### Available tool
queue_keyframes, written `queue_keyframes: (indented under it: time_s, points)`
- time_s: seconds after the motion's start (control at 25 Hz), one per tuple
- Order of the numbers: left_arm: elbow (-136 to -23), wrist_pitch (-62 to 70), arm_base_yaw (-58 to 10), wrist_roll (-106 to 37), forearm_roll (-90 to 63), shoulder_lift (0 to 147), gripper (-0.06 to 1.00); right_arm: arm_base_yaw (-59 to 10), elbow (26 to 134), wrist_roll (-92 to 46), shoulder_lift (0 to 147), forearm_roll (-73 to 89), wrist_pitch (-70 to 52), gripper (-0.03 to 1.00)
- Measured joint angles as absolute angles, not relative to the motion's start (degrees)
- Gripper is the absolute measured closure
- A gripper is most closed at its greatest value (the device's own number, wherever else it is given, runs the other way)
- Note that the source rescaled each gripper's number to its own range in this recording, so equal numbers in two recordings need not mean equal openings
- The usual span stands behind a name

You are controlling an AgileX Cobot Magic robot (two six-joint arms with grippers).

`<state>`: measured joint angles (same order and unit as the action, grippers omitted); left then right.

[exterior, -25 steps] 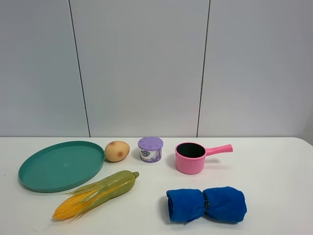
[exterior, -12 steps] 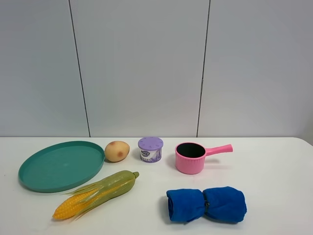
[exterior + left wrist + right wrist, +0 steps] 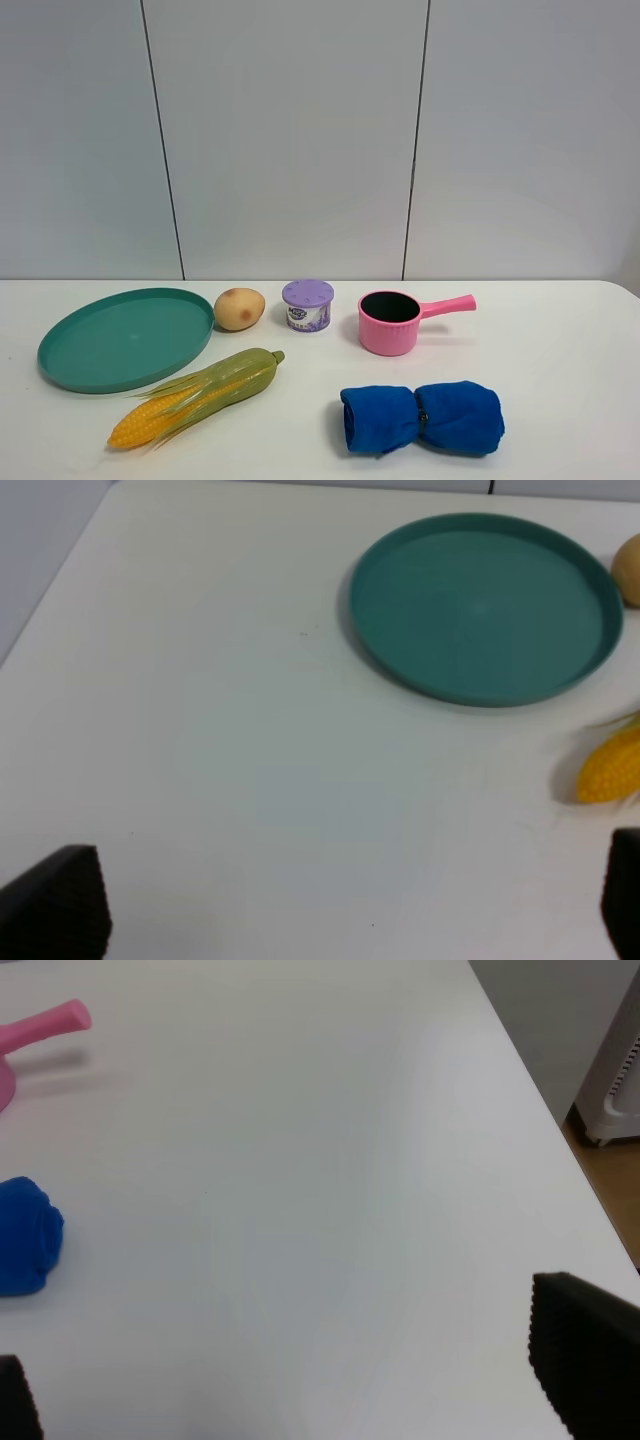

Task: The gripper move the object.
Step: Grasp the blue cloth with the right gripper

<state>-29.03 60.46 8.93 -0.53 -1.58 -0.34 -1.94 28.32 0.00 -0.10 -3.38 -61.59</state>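
On the white table lie a green plate (image 3: 125, 338), a potato (image 3: 239, 308), a purple lidded tub (image 3: 307, 304), a pink pot with a handle (image 3: 392, 321), an ear of corn (image 3: 195, 395) and a rolled blue towel (image 3: 422, 417). Neither gripper shows in the exterior high view. My left gripper (image 3: 335, 920) is open and empty over bare table, apart from the plate (image 3: 485, 605) and the corn tip (image 3: 608, 767). My right gripper (image 3: 300, 1390) is open and empty over bare table, apart from the towel's end (image 3: 25, 1235) and the pot handle (image 3: 45, 1025).
The table's right edge (image 3: 560, 1160) runs close to my right gripper, with floor and a white unit (image 3: 618, 1080) beyond it. The table's left edge (image 3: 55, 575) shows in the left wrist view. A grey panelled wall (image 3: 300, 130) stands behind the table.
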Motion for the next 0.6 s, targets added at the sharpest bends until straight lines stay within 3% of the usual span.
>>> queue_keyframes:
  time_s: [0.4, 0.6]
  points:
    - [-29.0, 60.5, 8.9, -0.5, -1.5, -0.3, -0.06, -1.9, 28.9, 0.0, 1.2, -3.3, -61.6, -0.03]
    - [-29.0, 60.5, 8.9, -0.5, -1.5, -0.3, -0.06, -1.9, 36.3, -3.4, 11.8, -5.6, -59.4, 0.05]
